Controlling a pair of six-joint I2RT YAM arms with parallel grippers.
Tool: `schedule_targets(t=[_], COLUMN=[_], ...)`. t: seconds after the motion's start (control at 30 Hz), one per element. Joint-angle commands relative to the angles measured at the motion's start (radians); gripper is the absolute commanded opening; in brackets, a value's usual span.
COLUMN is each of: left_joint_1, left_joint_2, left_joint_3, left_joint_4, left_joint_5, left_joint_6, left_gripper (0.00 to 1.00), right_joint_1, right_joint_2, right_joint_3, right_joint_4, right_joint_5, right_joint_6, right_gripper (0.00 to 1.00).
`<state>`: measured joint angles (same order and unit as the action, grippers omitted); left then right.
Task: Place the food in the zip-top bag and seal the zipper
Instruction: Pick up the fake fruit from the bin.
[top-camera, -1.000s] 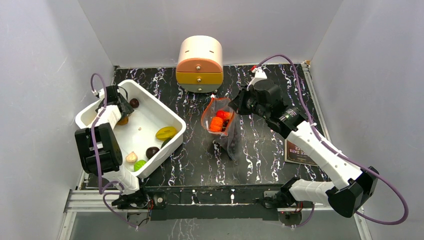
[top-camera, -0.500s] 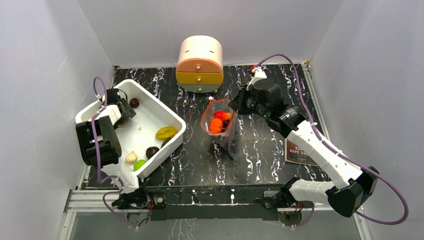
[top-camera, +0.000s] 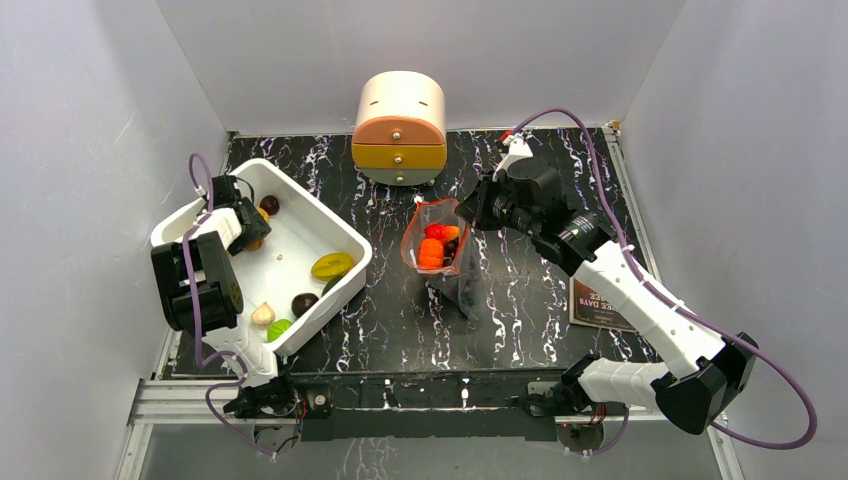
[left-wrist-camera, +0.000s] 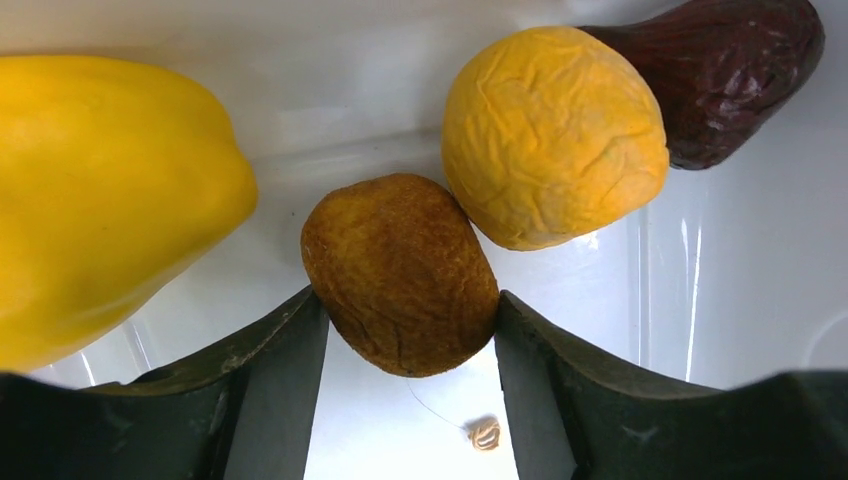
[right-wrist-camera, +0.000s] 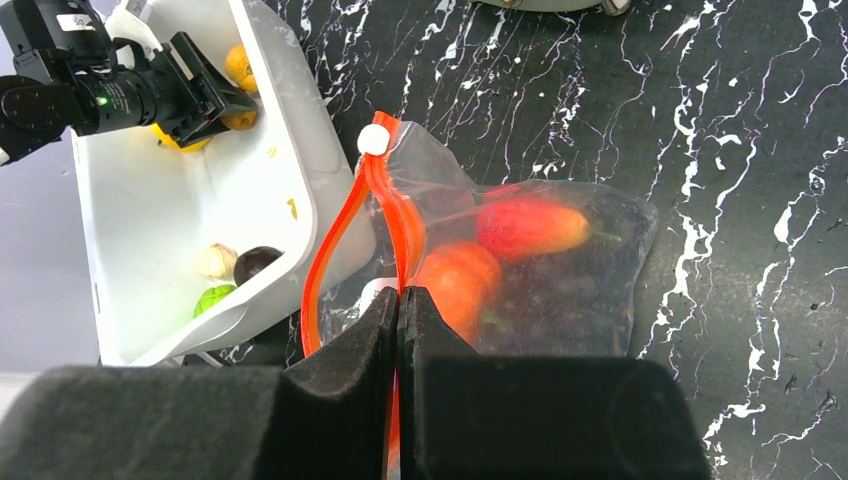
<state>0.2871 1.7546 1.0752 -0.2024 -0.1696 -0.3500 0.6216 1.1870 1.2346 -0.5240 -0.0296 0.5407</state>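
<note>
My left jaws clamped on brown piece, yellow piece cropped; right jaws pinching zipper, bag contents murky.

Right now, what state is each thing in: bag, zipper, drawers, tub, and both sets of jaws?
Zip-top bag: holds some food.
Zipper: open, slider at one end.
Drawer box: all three drawers shut.
White tub: holds more food.
Left gripper: jaws shut on brown piece.
Right gripper: jaws shut on zipper.
</note>
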Motion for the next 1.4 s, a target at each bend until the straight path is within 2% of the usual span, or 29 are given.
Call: schedule_targets(t=[0.0,0.13,0.3,0.63,0.83,1.17,1.37], left_joint_1=[0.006,0.006,0.005,-0.002,-0.047,-0.175,-0.208], left_joint_2=[-0.077,-0.142,-0.248,-0.395,-0.459,-0.56,-0.613], left_joint_3=[0.006,-0.023,-0.065,-0.07,-0.039,0.05,0.085], left_joint_4=[-0.038,-0.049,-0.069,-0.171,-0.25,-0.34,-0.333], left_joint_5=[0.087,0.142,0.279,0.411,0.494,0.521,0.674], left_joint_6=[0.008,0.001,-0.048,-0.031,0.014,0.089,0.088], left_gripper=[0.48,0.44,0.41,0.4,0.4,0.4,0.39], right_joint_1=[0.004,0.004,0.003,0.003,0.004,0.003,0.003], right_joint_2=[-0.011,-0.013,-0.018,-0.032,-0.026,-0.015,-0.004], right_joint_3=[0.062,0.059,0.041,0.025,0.015,-0.008,-0.016], right_joint_4=[0.062,0.06,0.072,0.076,0.076,0.102,0.121], right_joint_5=[-0.008,-0.01,-0.024,-0.013,-0.002,0.001,-0.014], right_joint_6=[0.008,0.008,0.011,0.016,0.018,0.025,0.024], right_gripper=[0.0,0.0,0.0,0.0,0.0,0.0,0.0])
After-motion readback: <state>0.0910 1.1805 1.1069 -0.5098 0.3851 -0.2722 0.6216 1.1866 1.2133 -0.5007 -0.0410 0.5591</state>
